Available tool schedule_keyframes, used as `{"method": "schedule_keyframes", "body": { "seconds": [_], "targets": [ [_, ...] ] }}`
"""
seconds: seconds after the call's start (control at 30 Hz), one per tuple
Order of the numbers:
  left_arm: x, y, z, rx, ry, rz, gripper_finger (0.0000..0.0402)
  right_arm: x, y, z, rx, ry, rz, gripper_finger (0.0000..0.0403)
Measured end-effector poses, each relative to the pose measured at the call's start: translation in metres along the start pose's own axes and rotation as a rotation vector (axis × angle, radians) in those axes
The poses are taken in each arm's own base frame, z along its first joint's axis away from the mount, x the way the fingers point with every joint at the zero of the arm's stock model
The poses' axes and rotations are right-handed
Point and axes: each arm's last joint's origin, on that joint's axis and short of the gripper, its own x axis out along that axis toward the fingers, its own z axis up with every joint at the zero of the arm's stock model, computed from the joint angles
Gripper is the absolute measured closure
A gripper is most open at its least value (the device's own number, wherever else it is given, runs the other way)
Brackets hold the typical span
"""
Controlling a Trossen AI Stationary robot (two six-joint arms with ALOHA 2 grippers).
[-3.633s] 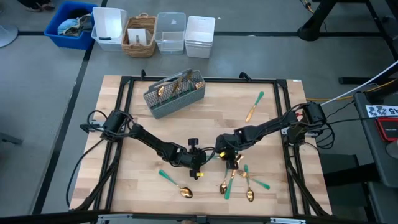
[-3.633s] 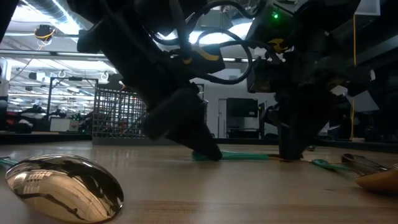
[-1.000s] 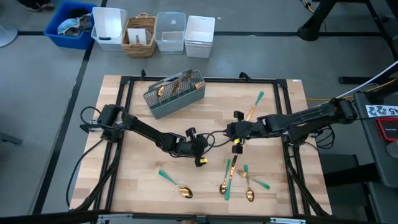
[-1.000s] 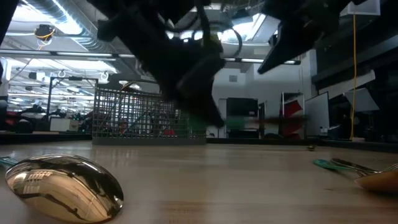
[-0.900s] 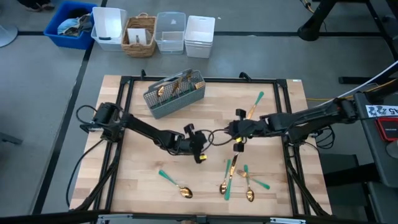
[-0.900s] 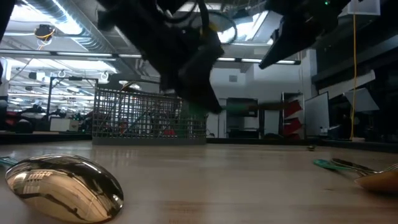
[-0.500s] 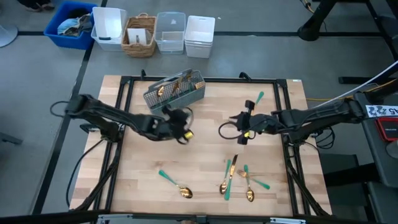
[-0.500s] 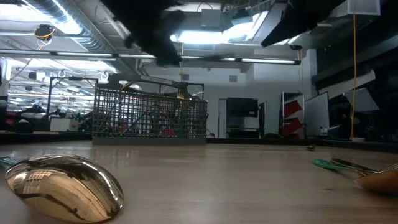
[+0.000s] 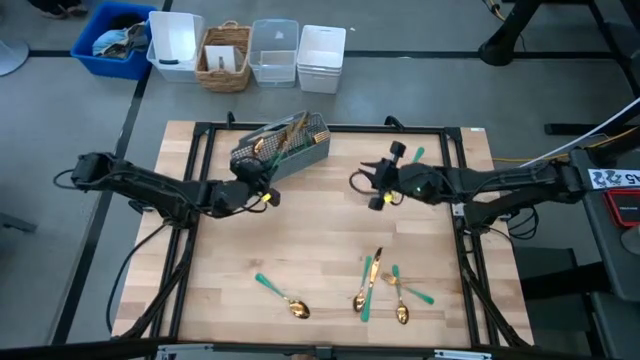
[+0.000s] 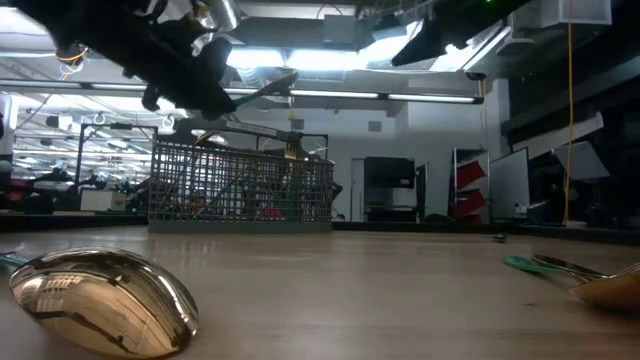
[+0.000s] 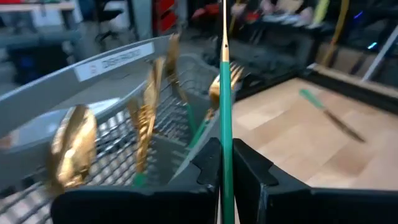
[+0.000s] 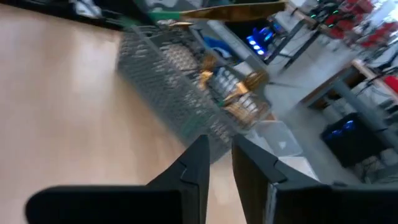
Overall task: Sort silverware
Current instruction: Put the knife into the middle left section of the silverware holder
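Left gripper (image 11: pixel 225 163) pinches a teal-handled utensil (image 11: pixel 225 112) tilted close to level at the mesh caddy (image 9: pixel 281 151), evidently for dropping in; right gripper (image 9: pixel 383 180) hovers nearby, fingers nearly closed, empty.

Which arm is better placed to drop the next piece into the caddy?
Left. The left gripper is beside the caddy, jaws shut on a teal-handled utensil; the right gripper is farther away and holds nothing.

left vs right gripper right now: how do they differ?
The left gripper is shut on a teal-handled utensil; the right gripper holds nothing, its fingers nearly together. The left gripper sits right beside the grey mesh caddy at its near side; the right gripper hangs farther off, over bare wood toward the table's right. Both are raised off the table and face the caddy.
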Motion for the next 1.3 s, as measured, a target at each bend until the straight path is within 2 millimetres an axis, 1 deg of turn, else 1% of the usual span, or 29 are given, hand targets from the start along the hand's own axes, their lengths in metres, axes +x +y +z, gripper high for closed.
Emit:
{"method": "schedule_keyframes", "body": {
  "seconds": [0.13, 0.27, 0.47, 0.6, 0.77, 0.97, 1.1, 1.3],
  "targets": [
    [-0.001, 0.005, -0.011, -0.019, -0.061, -0.091, 0.0388, 0.016, -0.012, 0.003, 0.012, -0.064, -0.007, 0.0333],
    [-0.004, 0.008, -0.018, -0.028, -0.103, -0.18, 0.0388, 0.033, -0.028, 0.007, 0.099, -0.197, 0.064, 0.0333],
    [-0.007, 0.007, -0.018, -0.011, -0.144, -0.325, 0.0388, 0.056, -0.052, 0.008, 0.235, -0.404, 0.234, 0.0333],
    [-0.009, 0.005, -0.015, 0.013, -0.166, -0.412, 0.0388, 0.072, -0.06, 0.002, 0.272, -0.46, 0.318, 0.0333],
    [-0.009, 0.003, -0.015, 0.067, -0.18, -0.466, 0.0388, 0.087, -0.057, -0.004, 0.299, -0.466, 0.356, 0.0333],
    [-0.01, 0.003, -0.015, 0.097, -0.186, -0.48, 0.0388, 0.099, -0.049, -0.005, 0.318, -0.545, 0.503, 0.0333],
    [-0.01, 0.002, -0.015, 0.1, -0.185, -0.493, 0.0388, 0.104, -0.046, -0.006, 0.326, -0.579, 0.544, 0.0333],
    [-0.01, 0.002, -0.015, 0.101, -0.184, -0.515, 0.0388, 0.106, -0.044, -0.008, 0.317, -0.578, 0.581, 0.0333]
  ]
}}
